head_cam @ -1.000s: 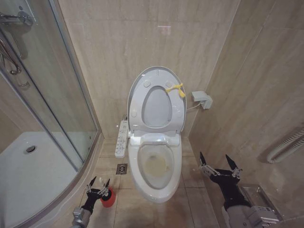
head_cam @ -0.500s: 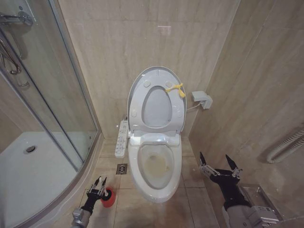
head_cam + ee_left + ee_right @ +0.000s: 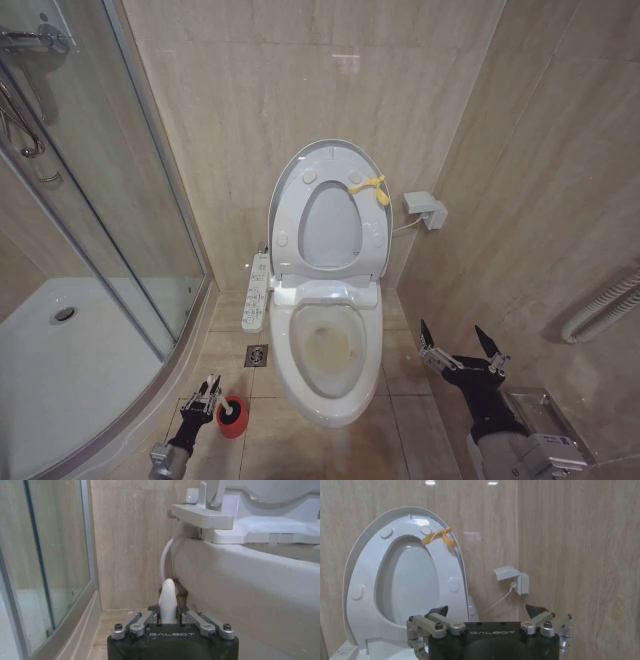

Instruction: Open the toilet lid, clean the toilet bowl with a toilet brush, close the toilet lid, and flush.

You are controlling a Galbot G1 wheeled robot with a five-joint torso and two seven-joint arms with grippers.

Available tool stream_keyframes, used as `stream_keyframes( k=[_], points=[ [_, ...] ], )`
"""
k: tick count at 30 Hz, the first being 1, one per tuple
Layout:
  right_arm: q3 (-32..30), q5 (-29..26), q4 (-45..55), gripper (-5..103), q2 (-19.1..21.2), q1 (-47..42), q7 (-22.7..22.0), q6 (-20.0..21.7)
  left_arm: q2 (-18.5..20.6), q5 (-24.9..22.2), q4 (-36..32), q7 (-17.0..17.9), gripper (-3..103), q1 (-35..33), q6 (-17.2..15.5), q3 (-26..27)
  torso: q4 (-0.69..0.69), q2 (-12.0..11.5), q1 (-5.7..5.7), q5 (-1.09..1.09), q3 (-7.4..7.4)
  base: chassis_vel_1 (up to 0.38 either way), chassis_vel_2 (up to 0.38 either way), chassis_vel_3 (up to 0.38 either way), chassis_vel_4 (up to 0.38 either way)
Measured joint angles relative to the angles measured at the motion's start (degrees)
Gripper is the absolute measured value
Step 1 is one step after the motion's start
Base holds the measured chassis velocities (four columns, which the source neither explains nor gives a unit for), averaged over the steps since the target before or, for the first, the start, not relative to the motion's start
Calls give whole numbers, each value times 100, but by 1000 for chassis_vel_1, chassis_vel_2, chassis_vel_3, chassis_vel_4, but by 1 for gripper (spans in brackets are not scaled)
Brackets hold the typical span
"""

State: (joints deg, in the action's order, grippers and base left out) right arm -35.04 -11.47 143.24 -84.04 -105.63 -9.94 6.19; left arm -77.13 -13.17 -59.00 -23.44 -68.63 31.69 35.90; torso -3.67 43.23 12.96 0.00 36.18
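The toilet lid stands raised against the back wall with the seat ring up in front of it; its yellow tag hangs near the top. Below lies the toilet bowl, yellowish inside. In the left wrist view my left gripper is shut on the white handle of the toilet brush, beside the bowl's outer wall. From the head, my left gripper sits low by the red holder cup. My right gripper hangs open right of the bowl, facing the lid.
A glass shower enclosure and white shower tray fill the left side. The side button panel and a floor drain lie left of the toilet. A wall socket box and the tiled right wall stand close.
My left gripper has gone from open above the red holder to shut on the brush handle, shifting slightly left and down. The right arm has not moved.
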Motion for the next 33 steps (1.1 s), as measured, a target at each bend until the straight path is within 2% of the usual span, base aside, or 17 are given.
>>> stream_keyframes(
  k=[8, 20, 29, 32, 33],
  points=[
    [0, 0, 0, 100, 0, 0, 0, 0, 28, 153, -128, 38, 22, -52, -66, 69, 1, 0, 0, 0, 0, 0, 0, 0, 0],
    [0, 0, 0, 100, 0, 0, 0, 0, 23, 66, -443, 35, 22, -181, -96, 98, 0, 0, 0, 0, 0, 0, 0, 0, 0],
    [0, 0, 0, 100, 0, 0, 0, 0, 3, -144, -1220, 92, 22, -567, -159, 169, 1, 0, 0, -1, 0, 0, 0, 0, 0],
    [0, 0, 0, 100, 0, 0, 0, 0, 45, -266, -1878, 175, 22, -878, -240, 194, 0, 0, 0, 0, 0, 0, 0, 0, 0],
    [0, 0, 0, 100, 0, 0, 0, 0, 45, -266, -1878, 175, 22, -878, -240, 194, 0, 0, 0, 0, 0, 0, 0, 0, 0]
  ],
)
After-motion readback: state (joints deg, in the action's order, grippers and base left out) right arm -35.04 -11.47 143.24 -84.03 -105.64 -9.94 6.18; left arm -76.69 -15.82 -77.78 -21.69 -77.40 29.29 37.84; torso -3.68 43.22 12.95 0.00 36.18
